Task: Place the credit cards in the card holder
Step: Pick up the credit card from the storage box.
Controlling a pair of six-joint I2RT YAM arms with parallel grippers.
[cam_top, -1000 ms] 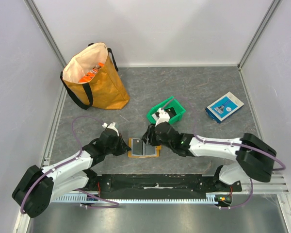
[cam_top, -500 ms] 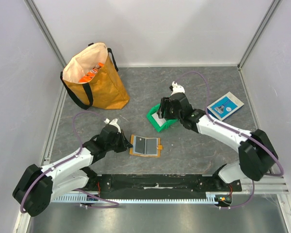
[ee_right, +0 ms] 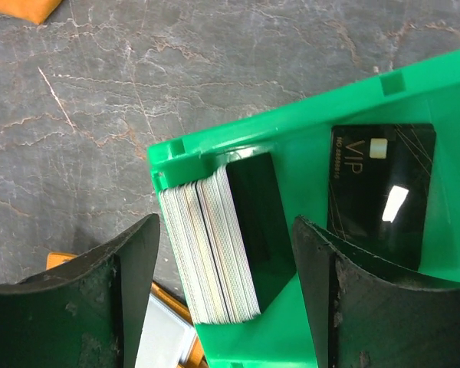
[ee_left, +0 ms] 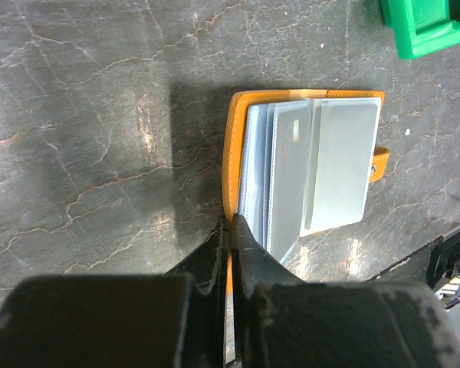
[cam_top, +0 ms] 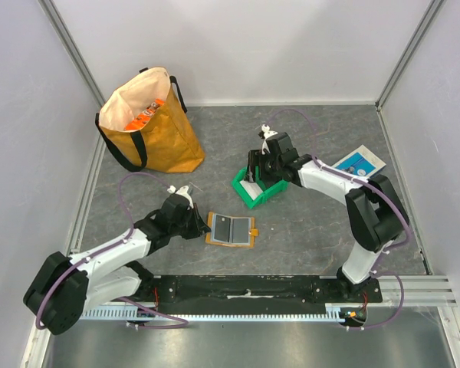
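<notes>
Clamps the orange cover of the card holder [ee_left: 307, 165], near the near edge of the surface [cam_top: 314, 230], in the closed left gripper [ee_left: 230, 222]. Straddles the credit cards [ee_right: 215, 261] stacked in the green bin [ee_right: 291, 146], mid-surface, with the right gripper [ee_right: 226, 226] spread wide and empty. Risks pinching several tightly packed cards together.

The left arm [cam_top: 111, 253] and right arm [cam_top: 326, 178] share white links, black joints and looping purple cables.

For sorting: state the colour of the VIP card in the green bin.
Black card, pale lettering; right wrist view shows it best.
</notes>
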